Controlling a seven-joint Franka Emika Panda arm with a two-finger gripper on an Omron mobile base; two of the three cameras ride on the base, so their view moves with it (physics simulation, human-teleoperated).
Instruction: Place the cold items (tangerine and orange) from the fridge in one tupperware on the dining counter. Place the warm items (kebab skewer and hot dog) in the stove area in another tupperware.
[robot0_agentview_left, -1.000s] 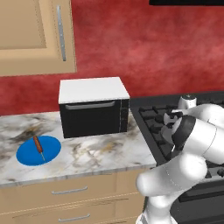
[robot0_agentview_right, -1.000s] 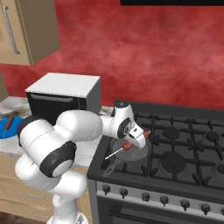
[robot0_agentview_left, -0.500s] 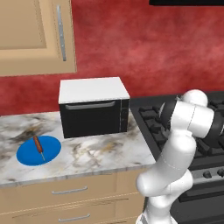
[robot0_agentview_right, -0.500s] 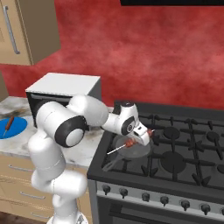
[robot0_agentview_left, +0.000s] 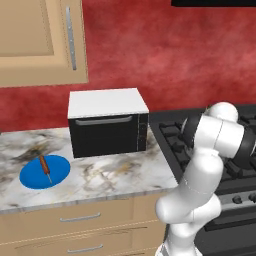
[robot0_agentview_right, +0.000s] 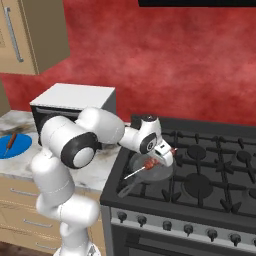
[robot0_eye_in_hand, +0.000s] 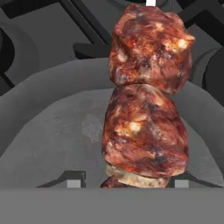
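Low in the middle of the right base view, the gripper (robot0_agentview_right: 161, 156) reaches down over the pan (robot0_agentview_right: 134, 169) on the front-left burner of the stove (robot0_agentview_right: 210, 192), right at the kebab skewer (robot0_agentview_right: 148, 165). Its jaws stand part-way apart on either side of the meat; whether they already pinch it I cannot tell. Seen from the hand view, the two finger tips (robot0_eye_in_hand: 74, 183) sit at the bottom edge, one to each side, and the kebab skewer (robot0_eye_in_hand: 146, 100) runs straight up the centre between them, so its long axis lies across the line of sight and across the closing direction. Its thin stick points toward the lower left of the right base view. At the far left of that view, the hot dog (robot0_agentview_right: 10, 141) lies on a blue plate (robot0_agentview_right: 20, 146), well apart
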